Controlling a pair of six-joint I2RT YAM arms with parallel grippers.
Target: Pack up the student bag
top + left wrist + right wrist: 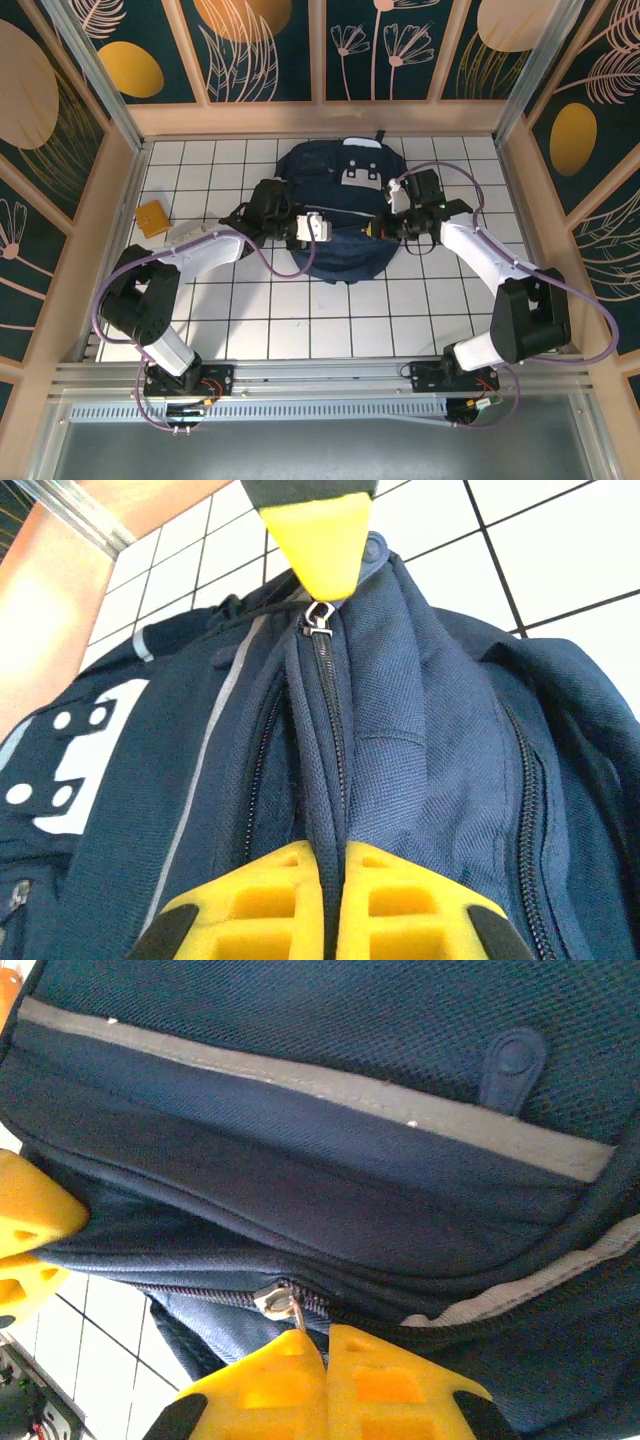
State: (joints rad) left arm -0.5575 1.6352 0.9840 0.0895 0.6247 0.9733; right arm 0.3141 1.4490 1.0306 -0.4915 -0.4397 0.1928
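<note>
The student bag lies flat toward the far middle of the tabletop. The left gripper, fingers pressed together on the fabric fold beside the zip, should hold it taut while the right gripper, fingers pinching the zipper pull, draws straight along the track. Leaf-painted walls ring the white tiles, and an orange packet lies to the left.

The top view looks steeply down on the whole student bag from its near side. Both wrist views sit close against its zipper, from opposite sides.
</note>
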